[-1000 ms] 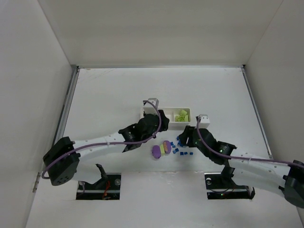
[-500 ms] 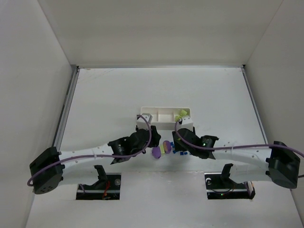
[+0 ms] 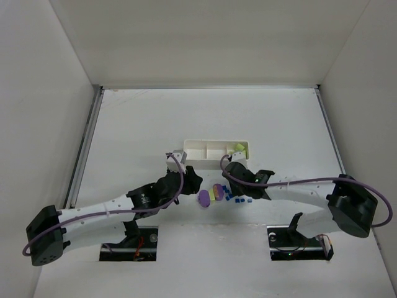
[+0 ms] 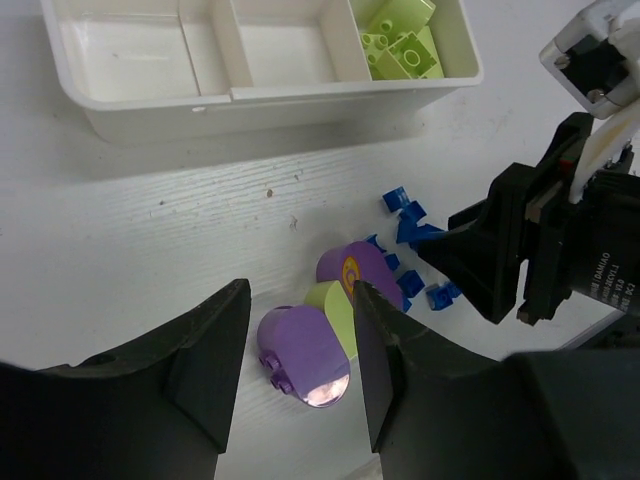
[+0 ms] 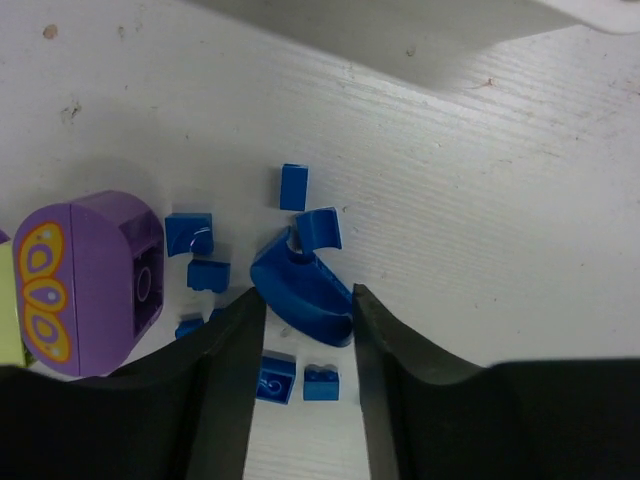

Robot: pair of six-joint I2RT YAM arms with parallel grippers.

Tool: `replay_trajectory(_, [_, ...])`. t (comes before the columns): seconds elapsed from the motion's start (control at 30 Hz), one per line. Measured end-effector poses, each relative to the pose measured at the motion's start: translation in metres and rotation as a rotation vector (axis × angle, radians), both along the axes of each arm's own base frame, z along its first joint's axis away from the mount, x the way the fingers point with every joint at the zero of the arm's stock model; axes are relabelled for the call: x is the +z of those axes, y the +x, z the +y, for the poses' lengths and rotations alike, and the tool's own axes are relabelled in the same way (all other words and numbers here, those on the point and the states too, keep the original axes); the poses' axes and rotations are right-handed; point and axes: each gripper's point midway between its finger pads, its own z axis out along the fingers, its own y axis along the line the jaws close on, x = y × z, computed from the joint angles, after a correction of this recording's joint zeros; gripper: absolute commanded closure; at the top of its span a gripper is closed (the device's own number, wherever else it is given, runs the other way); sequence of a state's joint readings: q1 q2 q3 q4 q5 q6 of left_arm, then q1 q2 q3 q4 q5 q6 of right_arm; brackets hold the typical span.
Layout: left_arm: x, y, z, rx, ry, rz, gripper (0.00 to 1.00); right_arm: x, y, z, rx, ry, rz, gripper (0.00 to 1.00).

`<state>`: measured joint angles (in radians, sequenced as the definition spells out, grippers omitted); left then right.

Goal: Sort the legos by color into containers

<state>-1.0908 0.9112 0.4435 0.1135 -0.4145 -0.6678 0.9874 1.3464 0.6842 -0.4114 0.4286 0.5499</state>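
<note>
1. The table (image 3: 136, 124) carries everything. The work is near its middle, in front of both arms.
2. The tray (image 4: 270, 105) lies at 12 o'clock from the loose pile. Its compartment at the 3 o'clock end holds several yellow-green blocks (image 4: 400, 40). The middle compartment and the one at the 9 o'clock end are empty.
3. The left gripper (image 4: 300, 300) is partly open and holds nothing. It hangs above the table near the purple pieces (image 4: 305, 350).
4. The right gripper (image 5: 307, 298) is moderately open and low over the blue group, with a curved blue piece (image 5: 300, 290) between its fingers. I cannot tell whether they touch it.
5. The two purple pieces lie on the table with one yellow-green block (image 4: 335, 310) between them, touching both.
6. The small blue bricks (image 5: 295, 187) are scattered close together at 3 o'clock from the purple pieces. None is in the tray.
7. I judge that roughly one colour is nearly sorted. One yellow-green block, all the blue pieces and both purple pieces are not yet placed.
</note>
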Motion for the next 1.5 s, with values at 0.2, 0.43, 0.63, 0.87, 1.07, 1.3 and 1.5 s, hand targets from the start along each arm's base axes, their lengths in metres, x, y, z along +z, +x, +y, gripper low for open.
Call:
replay_trajectory(0.2, [0.004, -0.003, 0.004, 0.002, -0.021, -0.002, 0.57, 0.002, 0.003, 0.002, 0.018, 0.001, 0.009, 0.79])
replay_trajectory(0.43, [0.013, -0.018, -0.004, -0.04, -0.055, -0.009, 0.64, 0.05, 0.007, 0.01, 0.025, 0.15, -0.088, 0.8])
replay_trajectory(0.63, [-0.004, -0.043, -0.019, -0.112, 0.026, -0.017, 0.66, 0.098, 0.035, 0.031, 0.009, 0.281, -0.175, 0.81])
replay_trajectory(0.87, [-0.007, -0.056, -0.023, -0.127, 0.057, -0.043, 0.65, 0.092, 0.066, 0.049, -0.016, 0.272, -0.179, 0.69])
replay_trajectory(1.07, [-0.001, -0.055, -0.021, -0.104, 0.029, -0.046, 0.65, 0.079, 0.03, 0.038, 0.012, 0.264, -0.178, 0.54])
replay_trajectory(1.3, [-0.007, -0.067, -0.03, -0.144, 0.057, -0.04, 0.64, 0.035, 0.007, 0.017, -0.002, 0.168, -0.084, 0.56])
replay_trajectory(1.5, [-0.018, -0.079, -0.038, -0.18, 0.105, -0.037, 0.64, 0.017, 0.006, 0.013, -0.013, 0.116, -0.046, 0.64])
